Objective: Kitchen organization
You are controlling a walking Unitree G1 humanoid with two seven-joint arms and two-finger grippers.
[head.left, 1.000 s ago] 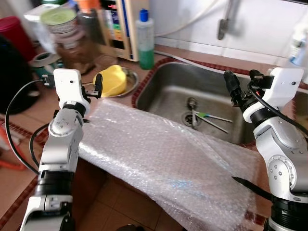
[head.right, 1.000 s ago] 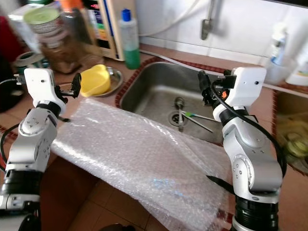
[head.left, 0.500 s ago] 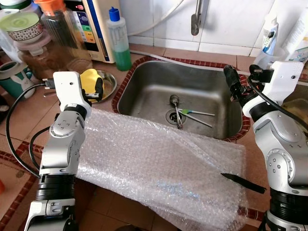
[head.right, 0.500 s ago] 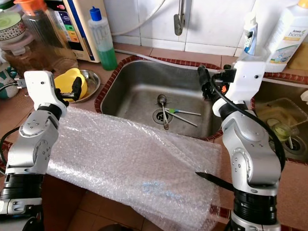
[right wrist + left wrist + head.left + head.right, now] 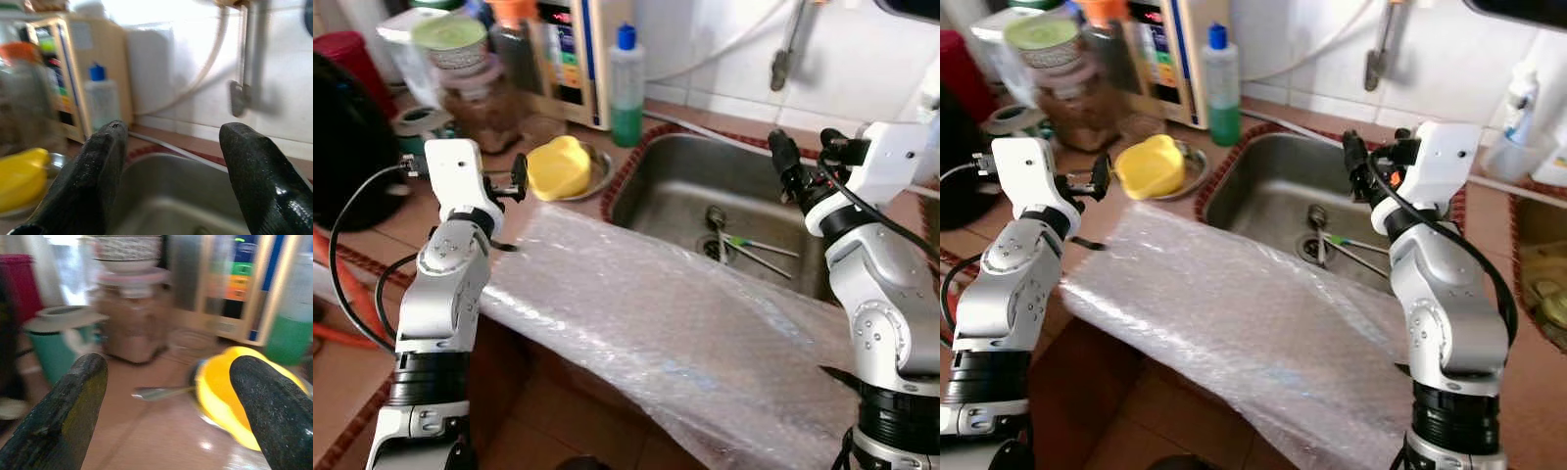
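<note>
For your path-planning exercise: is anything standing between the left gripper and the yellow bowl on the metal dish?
Nothing visible does. The left gripper, fingers open, points left of the yellow bowl on its metal dish, with open space between them.

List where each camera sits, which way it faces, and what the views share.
Left eye, right eye: on the head, looking down at the bubble wrap and sink; both silver arms show.
Left wrist: behind the open left hand, facing left of the yellow bowl.
Right wrist: behind the open right hand, facing the sink and the wall behind it.
Shared: bowl and bottle appear in all.
</note>
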